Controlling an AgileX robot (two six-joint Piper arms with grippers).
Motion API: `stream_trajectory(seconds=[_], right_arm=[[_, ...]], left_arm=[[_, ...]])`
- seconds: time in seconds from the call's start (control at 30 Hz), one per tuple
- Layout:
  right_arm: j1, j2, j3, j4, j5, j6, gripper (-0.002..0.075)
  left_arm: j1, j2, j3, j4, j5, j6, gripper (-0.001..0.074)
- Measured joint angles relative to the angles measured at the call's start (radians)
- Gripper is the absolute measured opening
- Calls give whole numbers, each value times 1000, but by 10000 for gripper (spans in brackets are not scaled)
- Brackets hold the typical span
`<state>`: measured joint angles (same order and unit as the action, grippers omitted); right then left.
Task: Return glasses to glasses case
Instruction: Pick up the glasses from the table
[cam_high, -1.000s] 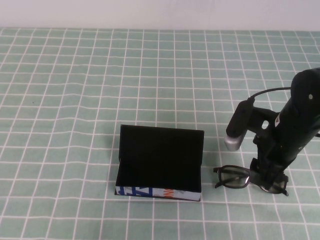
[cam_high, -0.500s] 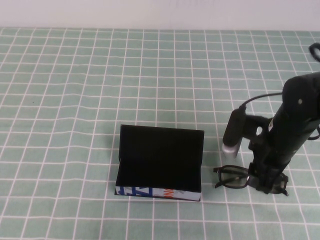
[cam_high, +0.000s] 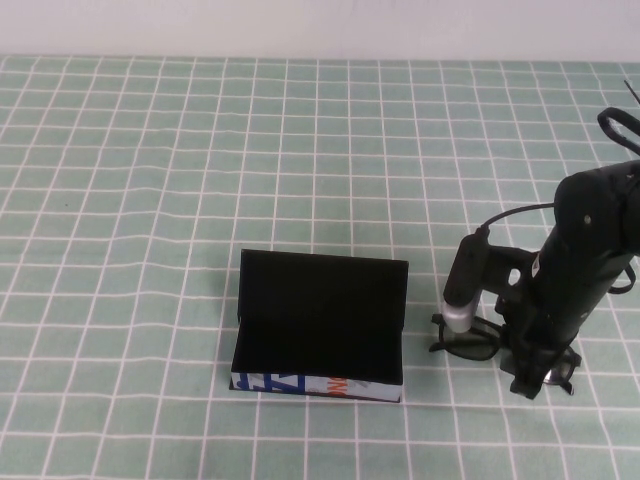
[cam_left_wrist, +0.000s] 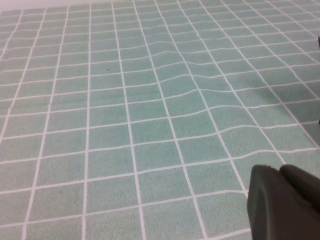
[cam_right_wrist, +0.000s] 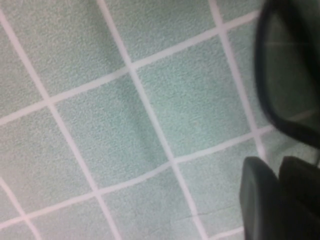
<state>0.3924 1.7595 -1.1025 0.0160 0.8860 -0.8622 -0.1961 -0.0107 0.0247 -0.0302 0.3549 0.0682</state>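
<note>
The glasses case (cam_high: 320, 320) stands open near the table's front, its black lid upright and its white printed side facing me. The black glasses (cam_high: 468, 340) lie just right of the case. Their left lens shows; their right half is partly hidden under my right gripper (cam_high: 530, 380). That gripper comes down onto them, jaws close together on the frame. The right wrist view shows the dark frame (cam_right_wrist: 292, 127) right by that gripper (cam_right_wrist: 277, 200). My left gripper (cam_left_wrist: 282, 200) is shut and empty over bare cloth, out of the high view.
A green cloth with a white grid (cam_high: 200, 180) covers the whole table. A pale wall runs along the far edge. The right arm's cable (cam_high: 620, 125) loops at the right edge.
My right arm has lowered and tipped onto the glasses. The glasses' left lens has shifted up.
</note>
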Motion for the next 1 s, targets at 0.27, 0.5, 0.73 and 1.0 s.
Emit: stream_trajectory(seconds=[0.27,0.5,0.73,1.0], right_arm=[[0,-34,4,-3,-9,4,115],[0,-113,4,-8,-65,-10,228],[0,-103,4,-8,-96,-16,506],[0,-65,4,-65,-92,-16,547]], left_arm=[[0,0,0,0,0,0,-4],[0,0,0,0,0,0,-4],[0,0,0,0,0,0,-4],[0,0,0,0,0,0,-4]])
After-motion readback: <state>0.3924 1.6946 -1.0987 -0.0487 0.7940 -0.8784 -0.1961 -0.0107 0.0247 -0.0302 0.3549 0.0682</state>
